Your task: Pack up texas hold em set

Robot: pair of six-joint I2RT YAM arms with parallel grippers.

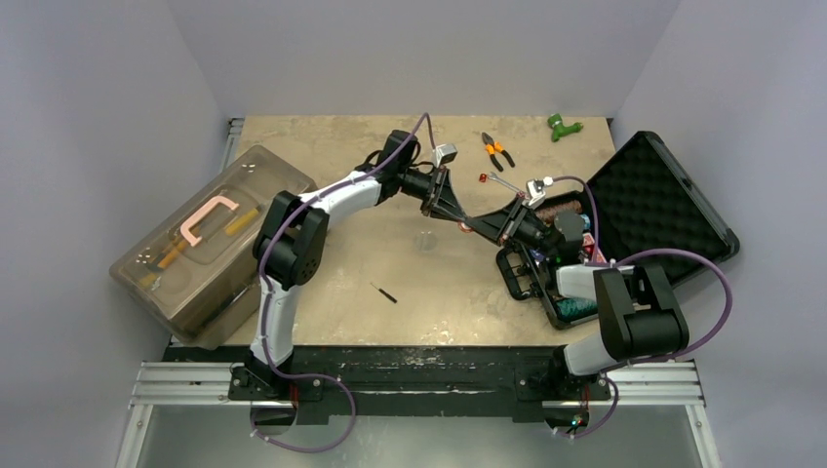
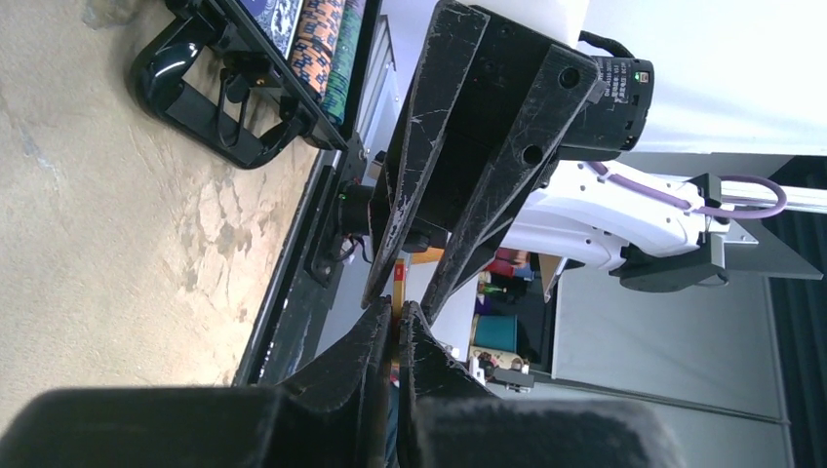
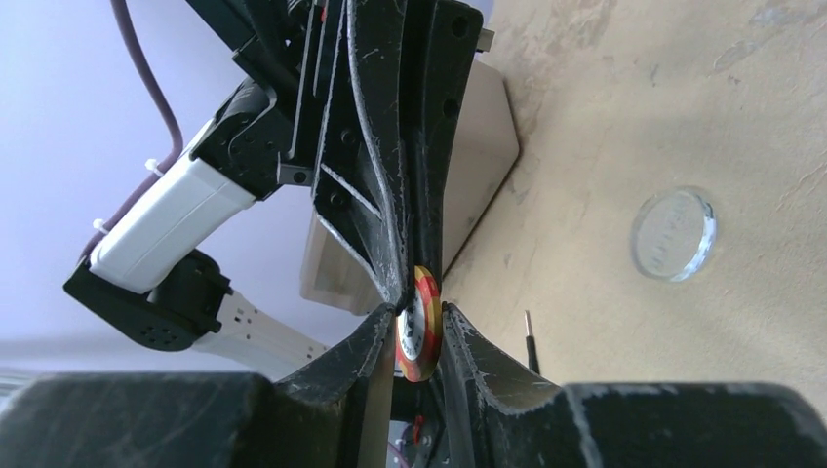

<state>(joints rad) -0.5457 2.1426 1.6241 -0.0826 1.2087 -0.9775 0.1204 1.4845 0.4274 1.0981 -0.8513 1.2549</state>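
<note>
Mid-air transfer of one poker chip (image 3: 417,336) above the table (image 1: 390,146), a little short of the open black case (image 1: 649,200) lying at my right. My left gripper (image 2: 395,305) is pinched fully down on the chip's upper rim, so that only a thin red-and-yellow edge shows between its tips. My right gripper (image 3: 417,310) meets it tip to tip, its jaws narrowed to a slim gap with the chip sitting slightly tilted between them. Both fingers stand a little clear of the chip's faces, so they do not press yet. The chip reads as light, rigid and smooth-faced, a thin disc that would likely pivot or squirt out if held only near its rim. The better hold is flat across the two faces, close to the centre. With both grippers sharing so small a part, the left should let go only when the right is seated square, otherwise the chip may drop or twist. Rows of chips (image 2: 327,49) already stand on edge in the case tray, which suggests this one goes in edge-on beside them. A clear round disc (image 3: 673,234) lies flat on the table below, apart from both grippers.
</note>
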